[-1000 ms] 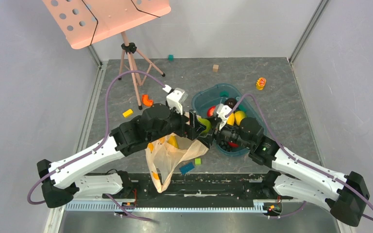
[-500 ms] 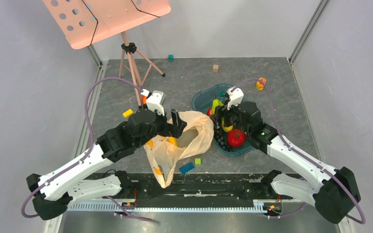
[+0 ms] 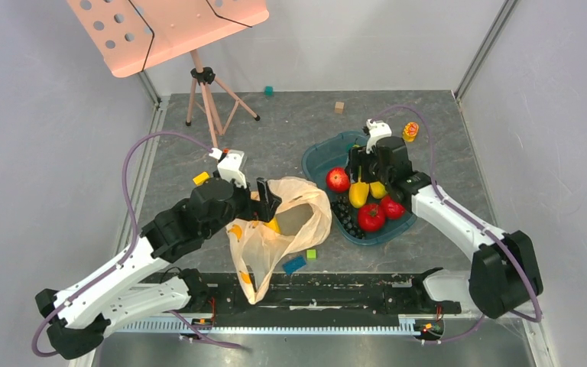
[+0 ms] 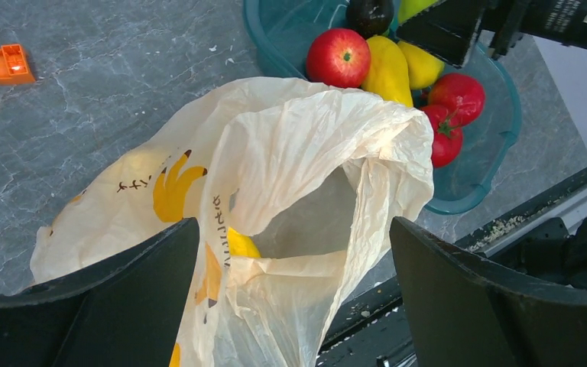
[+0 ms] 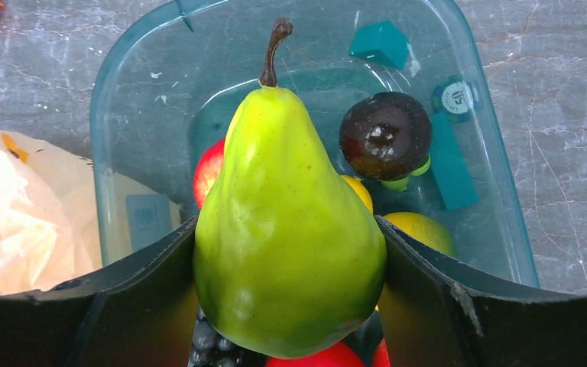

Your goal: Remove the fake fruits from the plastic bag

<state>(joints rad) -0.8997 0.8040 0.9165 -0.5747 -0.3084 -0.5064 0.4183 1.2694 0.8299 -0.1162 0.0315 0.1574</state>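
Note:
The plastic bag [image 3: 294,229] lies crumpled on the floor with its mouth gaping toward the tray [image 4: 313,130]. A yellow fruit [image 4: 241,245] shows inside it. My left gripper [image 4: 294,229] hovers open over the bag's mouth, both fingers apart from the plastic; in the top view the left gripper [image 3: 264,197] sits at the bag's left edge. My right gripper [image 5: 287,229] is shut on the green pear [image 5: 290,214], stem pointing away, above the teal tray [image 5: 497,176]. From above the right gripper [image 3: 368,168] hangs over the tray's back half and hides the pear.
The teal tray [image 3: 319,157] holds a red apple [image 3: 338,180], yellow pieces [image 3: 359,193], red fruit [image 3: 371,217], black grapes [image 3: 345,212] and a dark plum [image 5: 384,135]. A music stand [image 3: 202,84] stands far left. Small blocks [image 3: 294,264] lie near the bag.
The right gripper has carried the green pear from the bag's mouth to above the back of the tray. The left arm has drawn back leftward, and the bag has settled with its mouth open.

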